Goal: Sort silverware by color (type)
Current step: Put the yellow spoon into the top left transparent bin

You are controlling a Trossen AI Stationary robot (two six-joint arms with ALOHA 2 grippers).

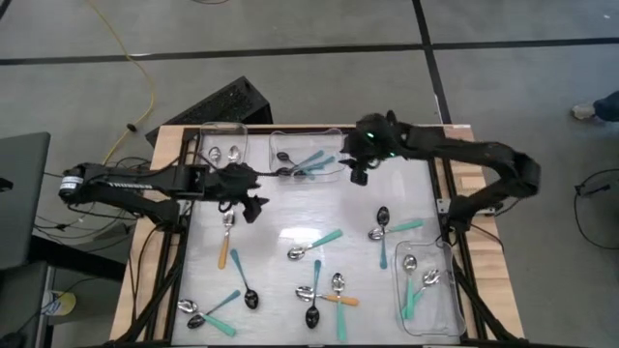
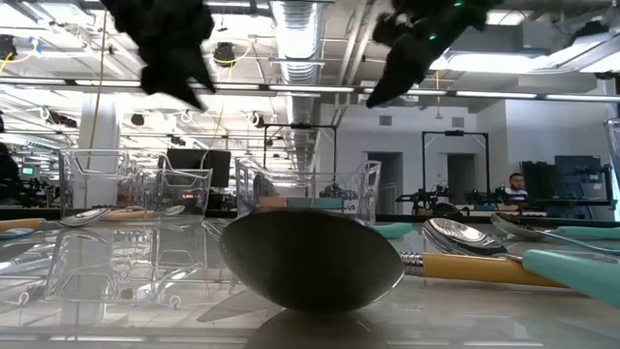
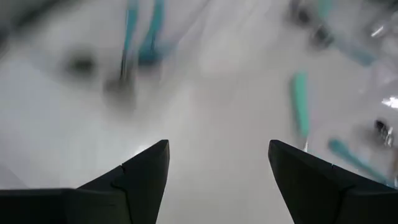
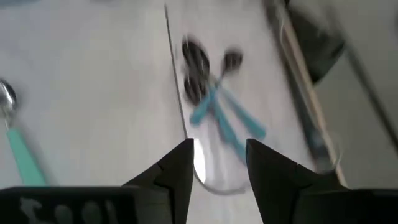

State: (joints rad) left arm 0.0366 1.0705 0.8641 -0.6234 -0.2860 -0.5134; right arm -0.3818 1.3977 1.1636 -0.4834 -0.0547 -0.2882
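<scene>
Counter (image 1: 290,208) strewn with spoons (image 1: 319,290), loose in small clusters front and centre. Three clear bins: middle rear bin (image 1: 334,155) holding dark-bowled, blue-handled spoons (image 1: 308,164). Right gripper (image 1: 359,172) hovering at that bin's edge, fingers partly spread, nothing pinched; drop-off looks just done. Left gripper (image 1: 253,205) over counter near orange-handled spoon (image 1: 226,235), fingers wide apart, empty. Next: descend, align fingers across handle, pinch.

Three clear plastic bins (image 1: 221,130) (image 1: 290,135) (image 1: 445,324) sit on the white table (image 1: 290,217); a yellow cable (image 1: 140,72) crosses the grey floor beyond a dark box (image 1: 227,101).
</scene>
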